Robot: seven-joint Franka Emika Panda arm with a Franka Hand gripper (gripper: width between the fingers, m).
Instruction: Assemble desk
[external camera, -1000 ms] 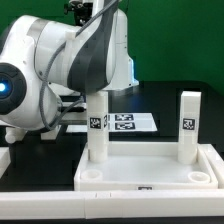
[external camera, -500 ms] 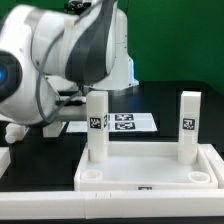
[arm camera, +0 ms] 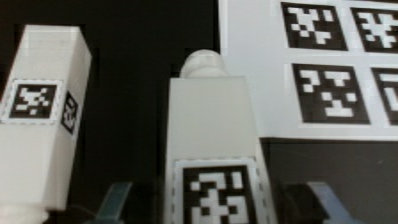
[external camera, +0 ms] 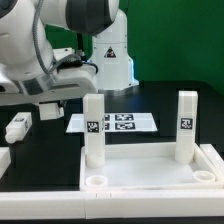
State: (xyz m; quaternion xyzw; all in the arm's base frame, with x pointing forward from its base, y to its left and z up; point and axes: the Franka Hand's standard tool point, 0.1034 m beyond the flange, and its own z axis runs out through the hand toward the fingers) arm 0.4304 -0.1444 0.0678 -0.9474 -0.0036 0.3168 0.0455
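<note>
Tool (arm camera: 214, 196) closed on a loose leg (arm camera: 217, 130), holding it clear of the counter. Desk top (external camera: 140, 166) carries 2 upright legs (external camera: 93, 128). Step, as judged: pickup of leg 3; next, carry it to an empty socket.

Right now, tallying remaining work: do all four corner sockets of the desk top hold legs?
No, the two near sockets are empty; only two legs stand upright.
</note>
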